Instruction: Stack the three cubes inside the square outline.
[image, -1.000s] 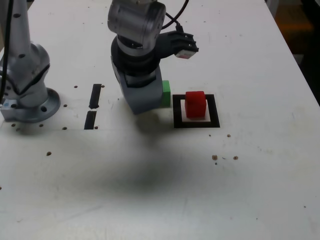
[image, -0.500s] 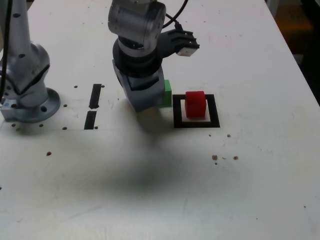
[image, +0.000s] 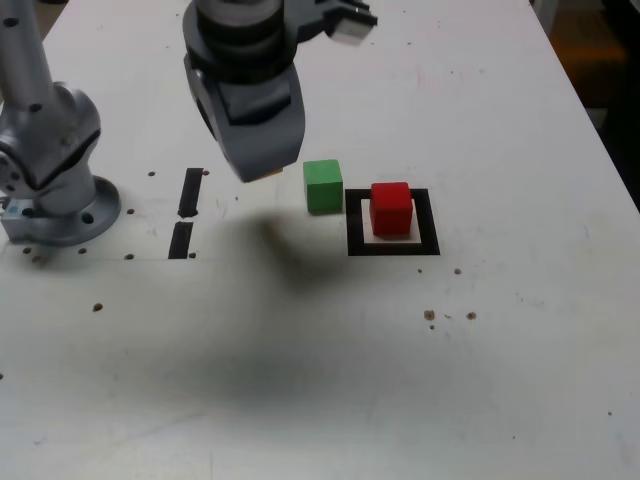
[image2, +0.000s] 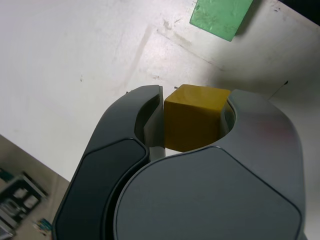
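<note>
Gripper: the gripper (image2: 192, 125) is clamping its two grey jaws against opposite sides of the yellow cube (image2: 192, 122) and holding it off the table (image: 500, 380).
Yellow cube: it is sitting between the jaws (in the exterior view only a sliver is showing under the grey housing).
Green cube (image: 323, 186): it is resting on the table, just beside the square outline (image: 392, 246), on the exterior view's left of it.
Red cube (image: 391, 208): it is standing inside the outline, on the white centre.
Black strips (image: 186, 212): two are lying end to end, well apart from the cubes, near the arm's base (image: 55, 205).
</note>
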